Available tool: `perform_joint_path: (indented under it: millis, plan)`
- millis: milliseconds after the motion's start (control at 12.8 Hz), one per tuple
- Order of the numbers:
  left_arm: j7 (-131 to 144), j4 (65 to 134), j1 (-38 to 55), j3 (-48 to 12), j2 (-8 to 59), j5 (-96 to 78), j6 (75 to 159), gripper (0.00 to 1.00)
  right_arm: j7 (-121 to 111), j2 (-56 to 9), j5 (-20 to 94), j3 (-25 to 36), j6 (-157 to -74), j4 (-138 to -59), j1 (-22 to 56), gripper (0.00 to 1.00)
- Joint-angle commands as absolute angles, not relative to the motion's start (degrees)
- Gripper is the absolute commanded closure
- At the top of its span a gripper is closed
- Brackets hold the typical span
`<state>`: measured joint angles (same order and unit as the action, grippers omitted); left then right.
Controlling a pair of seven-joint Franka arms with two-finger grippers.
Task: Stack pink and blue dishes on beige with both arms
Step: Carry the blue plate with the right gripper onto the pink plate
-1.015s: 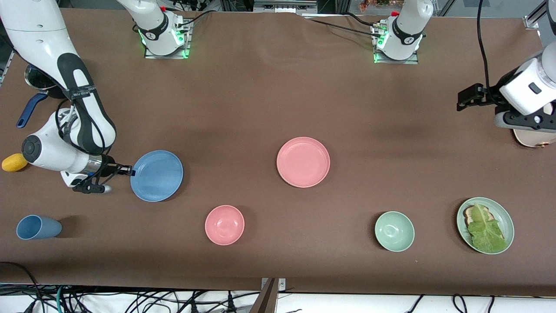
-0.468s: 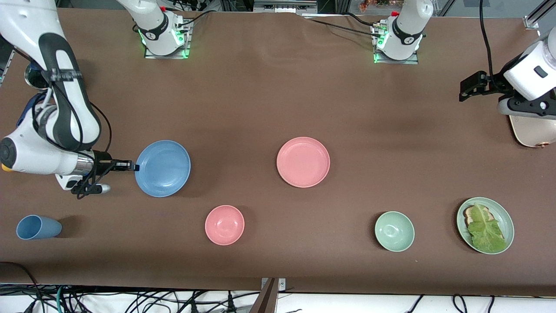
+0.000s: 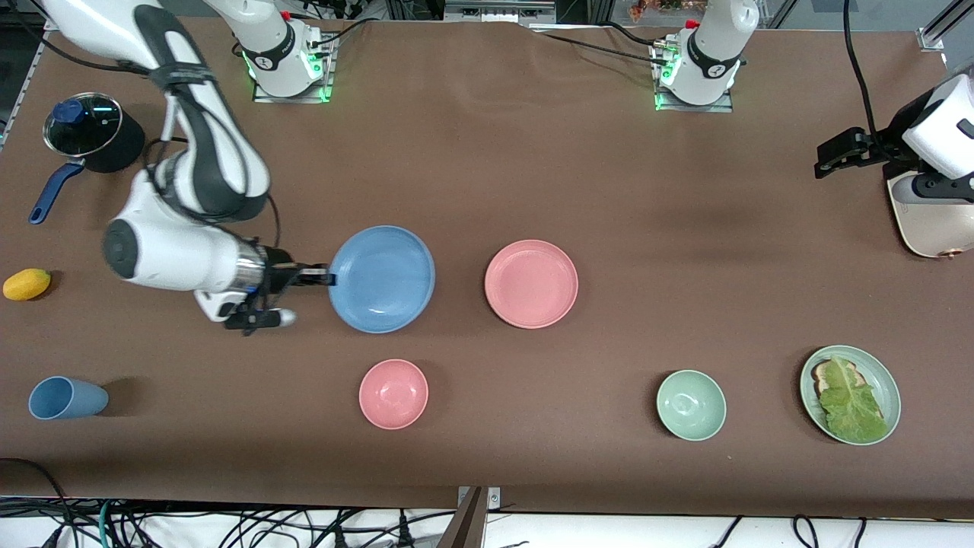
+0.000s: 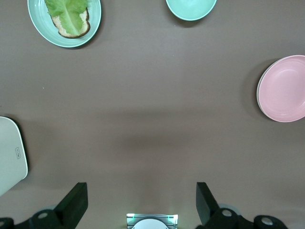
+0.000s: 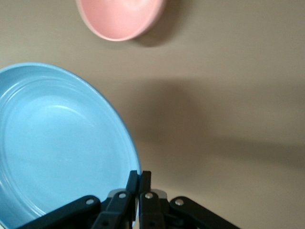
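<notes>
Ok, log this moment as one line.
right gripper: shut on blue plate, carrying | left gripper: open, waiting | pink plate: on table

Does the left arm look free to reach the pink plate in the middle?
Probably yes: the left gripper is open and empty, and only bare brown table lies between it and the round matte pink plate.

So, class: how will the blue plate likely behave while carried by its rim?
The blue plate looks rigid and probably light: the right gripper carries it pinched at one edge. Held so, it may tilt. Its glossy surface could allow slipping.
</notes>
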<state>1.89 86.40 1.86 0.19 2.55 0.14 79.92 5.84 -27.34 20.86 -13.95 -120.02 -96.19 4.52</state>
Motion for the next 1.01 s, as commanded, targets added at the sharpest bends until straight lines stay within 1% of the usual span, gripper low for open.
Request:
perform_joint_path:
  millis: [0,390,625,937]
  plan:
    - [2.6,86.1,1.7,-0.1,2.4,-1.1,79.4,0.00,13.2,-32.2,21.0,-13.8,-126.8,-92.4,12.7,1.00]
    - [2.8,86.1,1.6,0.0,2.6,-1.1,79.4,0.00,20.2,-38.7,21.0,-13.6,-142.0,-91.9,22.7,1.00]
    - [2.8,85.9,1.7,0.1,3.1,-1.1,79.5,0.00,20.2,-43.1,21.0,-13.4,-145.1,-89.5,26.4,1.00]
    - [2.8,86.0,1.7,0.1,3.1,-1.1,79.6,0.00,20.1,-45.9,20.9,-13.2,-148.6,-89.1,28.3,1.00]
